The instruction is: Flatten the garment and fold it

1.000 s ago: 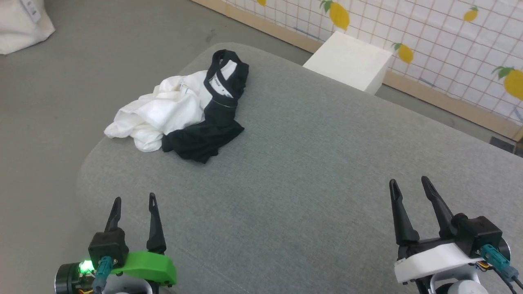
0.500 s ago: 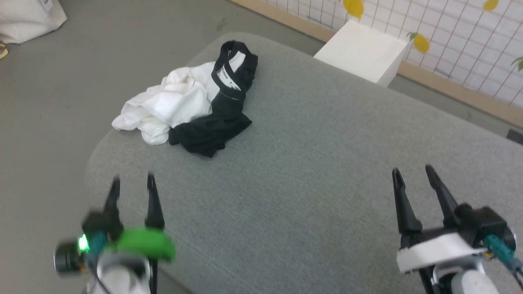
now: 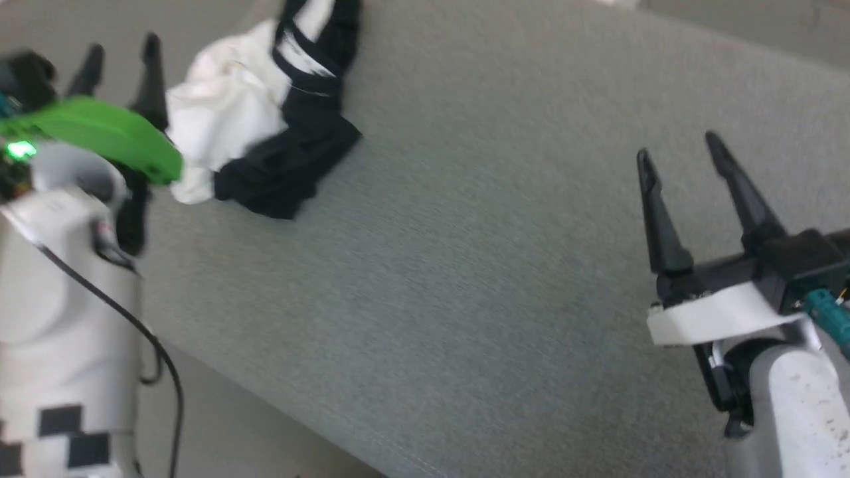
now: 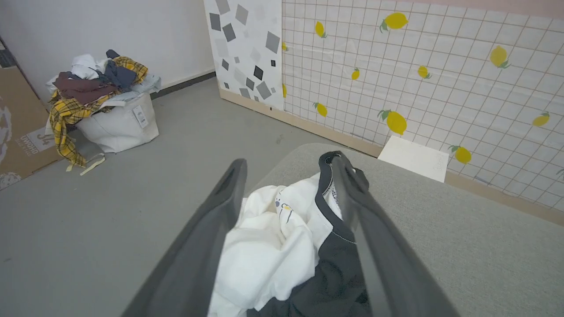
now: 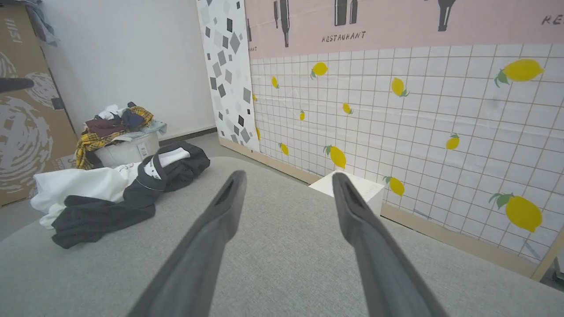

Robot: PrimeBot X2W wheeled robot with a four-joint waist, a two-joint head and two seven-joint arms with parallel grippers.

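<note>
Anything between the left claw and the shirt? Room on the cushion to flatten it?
Nothing visible stands in the way. The open left claw points straight at the crumpled white shirt with black sleeves, with nothing in front of it. The shirt lies alone on the grey fabric cushion, which is bare toward the right claw.

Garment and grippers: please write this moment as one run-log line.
garment: crumpled on grey surface | left gripper: open, close to garment | right gripper: open, far from it

The left end effector (image 3: 124, 45) is backed in green, the right end effector (image 3: 678, 147) in white; both are dark-fingered.
</note>
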